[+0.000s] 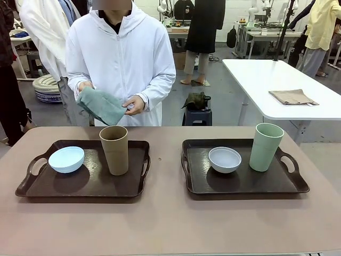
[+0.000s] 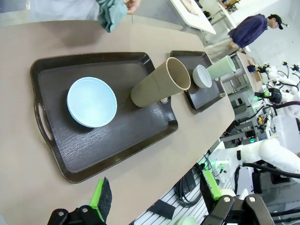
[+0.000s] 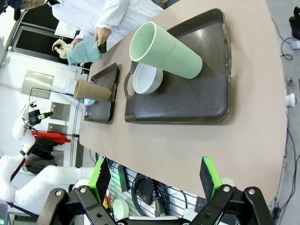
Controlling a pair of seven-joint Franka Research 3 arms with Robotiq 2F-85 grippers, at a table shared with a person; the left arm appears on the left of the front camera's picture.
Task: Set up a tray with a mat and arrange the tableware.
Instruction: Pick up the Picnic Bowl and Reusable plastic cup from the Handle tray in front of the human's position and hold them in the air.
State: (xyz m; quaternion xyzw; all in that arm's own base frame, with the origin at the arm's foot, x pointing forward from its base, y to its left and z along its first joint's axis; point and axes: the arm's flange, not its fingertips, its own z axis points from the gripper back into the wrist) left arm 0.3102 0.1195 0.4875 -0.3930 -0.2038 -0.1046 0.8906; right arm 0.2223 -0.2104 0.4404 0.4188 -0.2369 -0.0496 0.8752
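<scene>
Tumblers (image 1: 114, 150) (image 1: 265, 146) stand upright, mouths up; left gripper (image 2: 155, 190) and right gripper (image 3: 153, 173) jaws released.

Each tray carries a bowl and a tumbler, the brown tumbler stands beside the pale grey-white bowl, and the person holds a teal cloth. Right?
One slip: the brown tumbler stands beside the light blue bowl, on the robot's left tray; the pale grey-white bowl sits with the pale green tumbler. The front view shows it. The rest holds, teal cloth included.

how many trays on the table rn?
2. The left tray holds the light blue bowl and brown tumbler; the right tray holds the grey-white bowl and pale green tumbler. None seem hidden.
</scene>
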